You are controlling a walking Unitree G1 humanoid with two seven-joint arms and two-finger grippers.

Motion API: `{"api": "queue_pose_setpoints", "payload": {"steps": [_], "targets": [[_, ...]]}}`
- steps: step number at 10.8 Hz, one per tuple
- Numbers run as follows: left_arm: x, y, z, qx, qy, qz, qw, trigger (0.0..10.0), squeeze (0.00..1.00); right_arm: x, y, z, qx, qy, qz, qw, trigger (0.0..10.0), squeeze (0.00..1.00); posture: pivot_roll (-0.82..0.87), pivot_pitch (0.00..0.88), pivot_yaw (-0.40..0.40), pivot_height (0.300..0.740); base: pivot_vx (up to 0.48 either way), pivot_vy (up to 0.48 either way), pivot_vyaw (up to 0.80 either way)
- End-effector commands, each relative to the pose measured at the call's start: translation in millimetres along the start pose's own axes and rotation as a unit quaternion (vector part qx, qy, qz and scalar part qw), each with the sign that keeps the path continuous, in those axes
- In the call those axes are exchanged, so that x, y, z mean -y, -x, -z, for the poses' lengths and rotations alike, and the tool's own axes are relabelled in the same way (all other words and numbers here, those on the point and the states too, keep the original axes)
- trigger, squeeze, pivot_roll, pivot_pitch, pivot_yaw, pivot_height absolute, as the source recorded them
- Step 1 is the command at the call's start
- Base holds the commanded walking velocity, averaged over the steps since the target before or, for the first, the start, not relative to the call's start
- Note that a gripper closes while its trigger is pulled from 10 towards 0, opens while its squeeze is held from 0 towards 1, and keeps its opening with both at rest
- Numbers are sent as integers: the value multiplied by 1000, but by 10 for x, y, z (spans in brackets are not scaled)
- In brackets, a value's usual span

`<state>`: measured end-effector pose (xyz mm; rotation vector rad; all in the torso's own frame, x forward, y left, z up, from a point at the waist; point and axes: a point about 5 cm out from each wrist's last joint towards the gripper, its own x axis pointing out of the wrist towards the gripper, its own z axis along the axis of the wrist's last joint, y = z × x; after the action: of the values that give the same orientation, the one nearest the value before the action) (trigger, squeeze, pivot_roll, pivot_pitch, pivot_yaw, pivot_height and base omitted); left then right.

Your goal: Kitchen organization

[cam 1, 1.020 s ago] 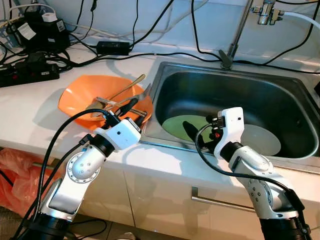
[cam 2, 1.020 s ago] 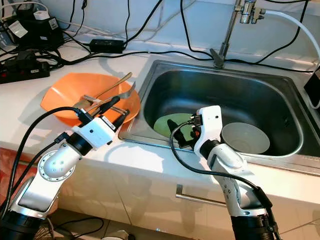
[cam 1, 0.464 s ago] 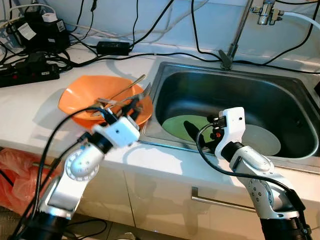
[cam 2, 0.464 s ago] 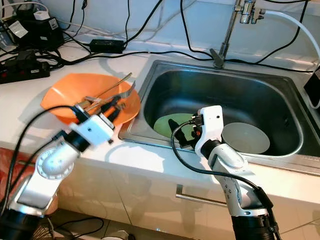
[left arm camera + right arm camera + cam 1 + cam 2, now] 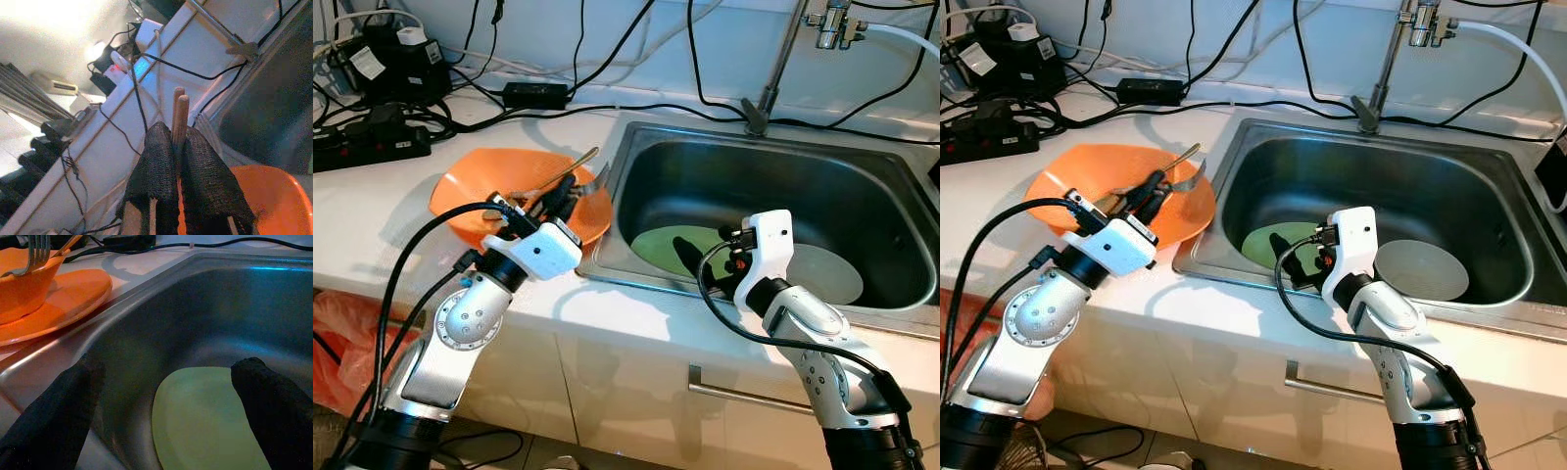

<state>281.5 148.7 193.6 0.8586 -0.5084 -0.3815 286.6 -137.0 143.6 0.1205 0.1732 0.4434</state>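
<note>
counter [image 5: 372, 211] | sink [image 5: 822, 186]: green plate [image 5: 680, 245], grey plate [image 5: 827, 274] inside | right gripper [image 5: 171, 396] over green plate, jaws wide | orange bowl [image 5: 460, 191] beside sink | left gripper [image 5: 177, 161] above bowl, jaws clamping chopsticks [image 5: 179, 110]

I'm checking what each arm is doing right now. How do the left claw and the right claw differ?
The left claw is shut on a pair of wooden chopsticks over the orange bowl on the counter; the right claw is open and holds nothing. The left claw is beside the sink, while the right claw reaches into it, above the green plate. Both have black fingers.
</note>
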Motion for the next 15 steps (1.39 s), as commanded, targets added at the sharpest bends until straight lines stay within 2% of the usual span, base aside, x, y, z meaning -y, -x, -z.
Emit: {"api": "queue_pose_setpoints", "payload": {"steps": [1, 3, 4, 6, 7, 8, 9, 10, 11, 12, 13, 14, 15], "targets": [[-96, -42, -77, 16, -25, -15, 999, 0, 0, 27, 14, -7, 2, 0, 7, 1000, 10000, 0, 160, 14, 4, 740, 0, 0, 0], [-260, -113, -226, 52, -64, -53, 995, 0, 0, 21, -2, -8, 2, 0, 4, 1000, 10000, 0, 166, 9, 1, 740, 0, 0, 0], [-298, -139, -253, 58, -71, -60, 994, 0, 0, 23, -4, -9, 3, 0, 4, 1000, 10000, 0, 165, 8, 1, 740, 0, 0, 0], [-524, -276, -371, 82, -92, -107, 987, 0, 0, 25, -7, -14, 4, 0, 6, 1000, 10000, 0, 159, 4, 3, 740, 0, 0, 0], [-589, -322, -413, 95, -99, -127, 982, 0, 0, 26, -9, -17, 5, 0, 7, 1000, 10000, 0, 157, 1, 3, 740, 0, 0, 0], [-649, -440, -527, 127, -93, -162, 974, 0, 0, 23, -20, -40, 13, -2, 9, 1000, 10000, 0, 158, 0, 2, 740, 0, 0, 0], [-628, -565, -631, 151, -74, -176, 970, 0, 0, 22, -30, -57, 19, -3, 10, 1000, 10000, 0, 159, 0, 0, 740, 0, 0, 0], [-541, -792, -843, 194, -26, -188, 963, 0, 0, 22, -57, -75, 23, -2, 11, 1000, 10000, 0, 151, 0, 2, 740, 0, 0, 0], [-487, -954, -1004, 222, 29, -193, 955, 0, 0, 24, -70, -104, 28, -2, 13, 1000, 10000, 0, 142, 0, 5, 740, 0, 0, 0], [-504, -1044, -1059, 226, 90, -209, 947, 0, 0, 28, -72, -115, 31, -1, 15, 999, 10000, 0, 133, 0, 10, 740, 0, 0, 0], [-585, -1160, -939, 178, 231, -247, 924, 0, 0, 28, -58, -108, 31, -1, 17, 999, 10000, 0, 124, 0, 13, 740, 0, 0, 0], [-622, -1228, -741, 122, 346, -269, 891, 0, 0, 34, -43, -104, 33, -1, 22, 999, 10000, 0, 115, 0, 19, 740, 0, 0, 0], [-613, -1253, -589, 87, 412, -273, 865, 0, 0, 48, -29, -106, 35, -1, 29, 999, 10000, 0, 109, 0, 24, 740, 0, 0, 0]]}}
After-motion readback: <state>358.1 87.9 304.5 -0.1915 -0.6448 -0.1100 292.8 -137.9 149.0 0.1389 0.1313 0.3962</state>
